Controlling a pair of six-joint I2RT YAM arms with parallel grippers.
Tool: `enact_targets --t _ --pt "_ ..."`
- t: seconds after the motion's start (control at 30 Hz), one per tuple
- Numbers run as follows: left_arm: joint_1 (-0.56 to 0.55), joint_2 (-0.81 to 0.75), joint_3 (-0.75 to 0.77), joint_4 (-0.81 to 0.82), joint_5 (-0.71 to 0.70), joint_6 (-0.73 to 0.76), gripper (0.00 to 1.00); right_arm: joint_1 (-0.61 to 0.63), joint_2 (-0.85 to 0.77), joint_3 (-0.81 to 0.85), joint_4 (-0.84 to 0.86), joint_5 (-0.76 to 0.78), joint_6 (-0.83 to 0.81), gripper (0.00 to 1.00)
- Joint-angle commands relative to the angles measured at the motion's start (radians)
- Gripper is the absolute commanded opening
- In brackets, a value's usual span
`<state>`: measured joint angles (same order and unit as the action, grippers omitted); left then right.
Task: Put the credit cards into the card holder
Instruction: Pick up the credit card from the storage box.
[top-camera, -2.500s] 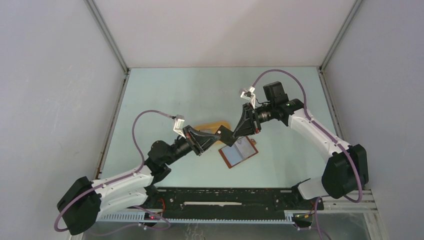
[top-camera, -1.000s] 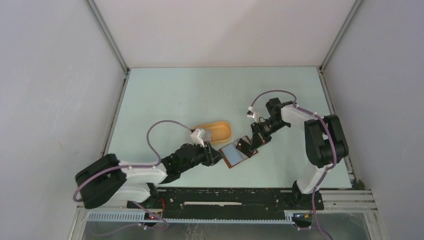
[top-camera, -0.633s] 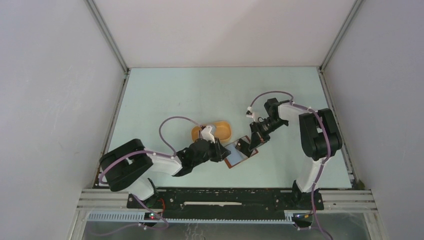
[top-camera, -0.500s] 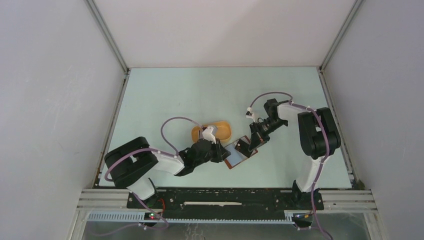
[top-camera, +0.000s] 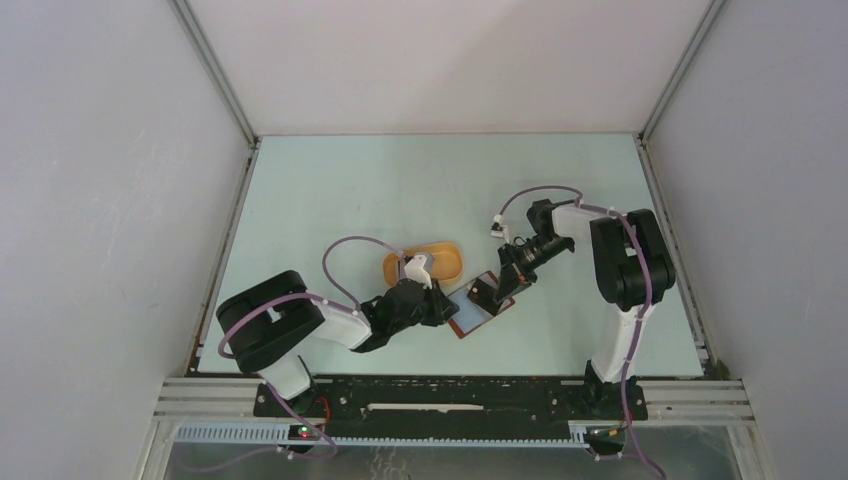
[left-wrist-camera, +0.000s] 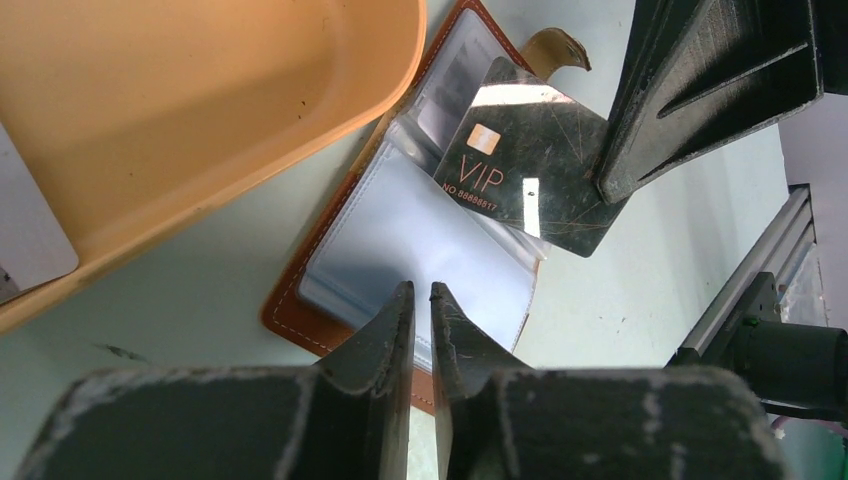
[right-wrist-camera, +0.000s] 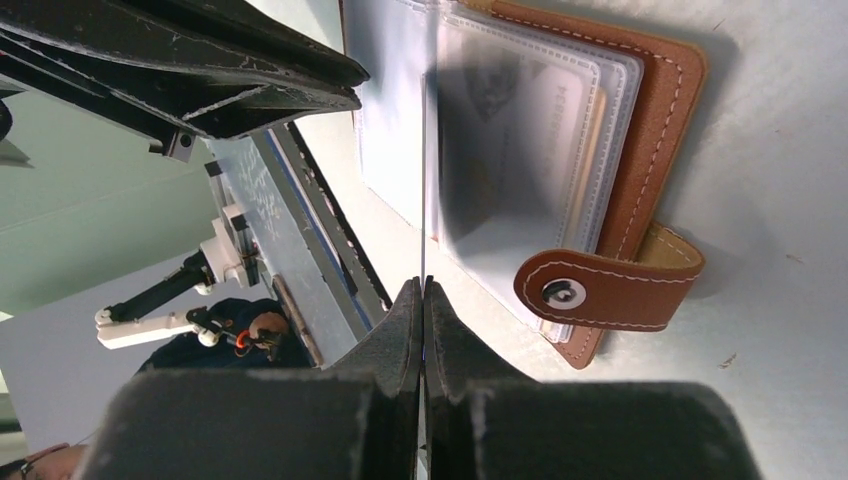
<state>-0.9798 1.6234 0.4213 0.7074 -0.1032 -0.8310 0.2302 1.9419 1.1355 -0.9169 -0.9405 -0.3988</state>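
My right gripper (right-wrist-camera: 422, 285) clamps a black VIP credit card (left-wrist-camera: 520, 170), which is angled over the reddish-brown leather card holder (left-wrist-camera: 300, 322) lying open toward the pale green bench's (top-camera: 400, 180) near edge. The fingers of my left gripper (left-wrist-camera: 420, 292) nearly meet at the holder's clear sleeves; I cannot tell if they pinch one.

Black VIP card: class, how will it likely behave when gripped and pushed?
The black VIP card is probably stiff: it juts flat from the right gripper. Its glossy, glare-streaked face looks slippery. Edge-on it is thin, likely light.

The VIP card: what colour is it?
Black, scratched, with copper lettering and chip. The card shows best in the left wrist view.
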Motion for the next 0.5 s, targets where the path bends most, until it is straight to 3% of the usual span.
enact_targets --t 0.0,0.23,0.47 --pt "-0.007 0.007 0.037 -0.028 -0.029 0.000 0.15 -0.008 0.004 0.034 -0.029 -0.036 -0.020 0.00" --pt "-0.007 -0.066 0.024 -0.062 -0.037 0.022 0.16 -0.046 -0.138 0.034 -0.012 0.003 -0.019 0.00" --pt "-0.007 -0.134 0.019 -0.092 -0.026 0.048 0.18 -0.049 -0.151 0.026 -0.008 0.047 -0.018 0.00"
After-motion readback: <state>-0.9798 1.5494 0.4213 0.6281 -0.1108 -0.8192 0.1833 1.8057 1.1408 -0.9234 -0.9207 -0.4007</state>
